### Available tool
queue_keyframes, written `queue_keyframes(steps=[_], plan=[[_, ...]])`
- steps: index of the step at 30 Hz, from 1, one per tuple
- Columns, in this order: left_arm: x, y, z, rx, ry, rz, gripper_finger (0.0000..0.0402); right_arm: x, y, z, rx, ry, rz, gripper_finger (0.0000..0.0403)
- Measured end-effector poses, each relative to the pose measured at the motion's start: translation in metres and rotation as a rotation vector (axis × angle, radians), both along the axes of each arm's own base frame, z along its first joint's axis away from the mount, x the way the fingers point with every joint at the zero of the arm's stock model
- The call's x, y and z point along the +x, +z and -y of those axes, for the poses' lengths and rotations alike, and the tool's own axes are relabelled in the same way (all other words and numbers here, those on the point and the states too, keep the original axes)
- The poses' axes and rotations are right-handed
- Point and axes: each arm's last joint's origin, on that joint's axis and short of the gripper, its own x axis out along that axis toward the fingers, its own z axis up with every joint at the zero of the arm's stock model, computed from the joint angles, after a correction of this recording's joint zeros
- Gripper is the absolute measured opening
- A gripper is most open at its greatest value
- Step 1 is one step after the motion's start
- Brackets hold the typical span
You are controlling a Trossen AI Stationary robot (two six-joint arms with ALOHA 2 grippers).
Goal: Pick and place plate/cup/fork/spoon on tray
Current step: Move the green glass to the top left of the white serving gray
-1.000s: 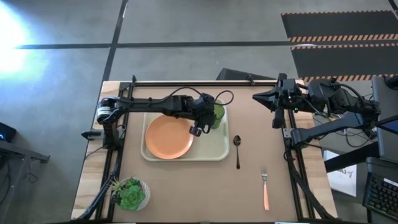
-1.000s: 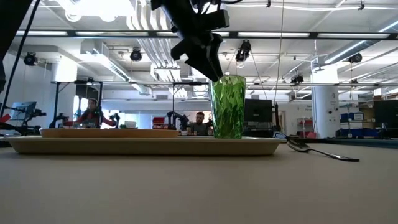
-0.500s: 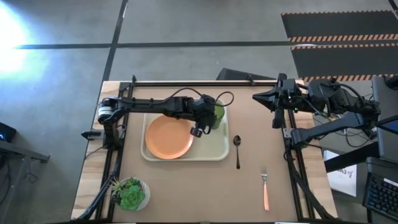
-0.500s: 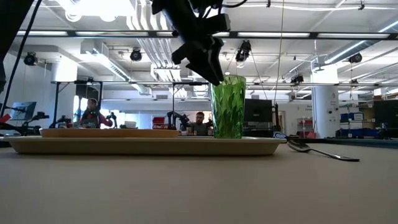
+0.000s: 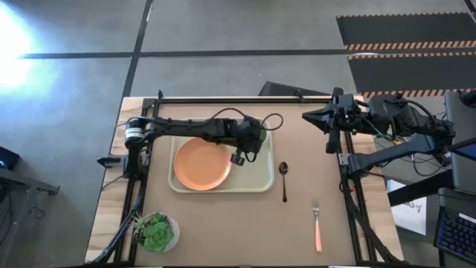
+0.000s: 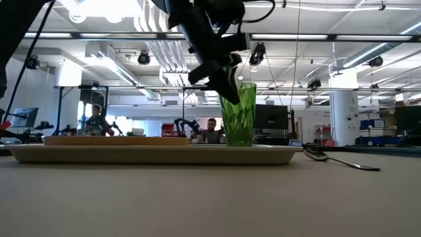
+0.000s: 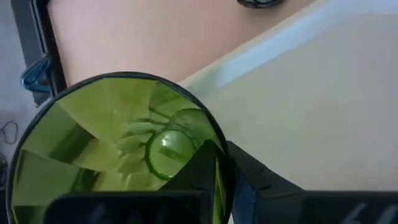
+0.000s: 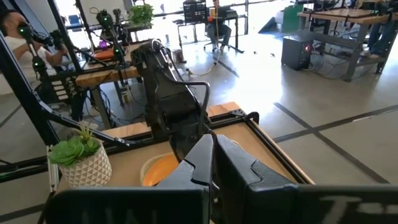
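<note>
Left gripper [image 6: 227, 82] pinched on the cup [image 6: 238, 113] rim, cup tilted.
Cup sits at the tray's back right corner, beside the plate [image 5: 201, 164]; one finger [image 7: 202, 171] inside the rim, the other outside. Right gripper [image 8: 211, 165] closed, parked high off to the side. Fork [image 5: 317, 226] on the table.
</note>
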Motion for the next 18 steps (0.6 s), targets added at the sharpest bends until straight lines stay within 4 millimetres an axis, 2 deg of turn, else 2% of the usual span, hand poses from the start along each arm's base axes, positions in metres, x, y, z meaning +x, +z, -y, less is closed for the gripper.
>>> queue_keyframes(steps=[4,6,9,12,15,18], plan=[[0.0,0.003,-0.002,0.054,0.04,-0.007,0.0003,0.0,0.0,0.0,0.0,0.0,-0.001,0.0009],[-0.001,0.011,-0.002,0.082,0.064,0.0,0.0002,0.0,0.0,0.0,-0.002,0.0,-0.002,0.0009],[-0.006,0.04,-0.003,0.098,0.112,0.077,0.0002,0.0,0.0,0.0,-0.003,0.0,-0.003,0.0009],[-0.02,0.075,-0.003,0.069,0.17,0.149,0.0001,0.0,-0.001,0.0,-0.003,0.0,-0.006,0.0009],[-0.041,0.101,-0.003,0.017,0.242,0.164,0.0001,0.0,-0.001,0.0,-0.008,0.001,-0.008,0.0009],[-0.072,0.128,-0.006,-0.059,0.382,0.167,0.0001,0.0,-0.001,0.0,-0.018,0.003,-0.012,0.0009]])
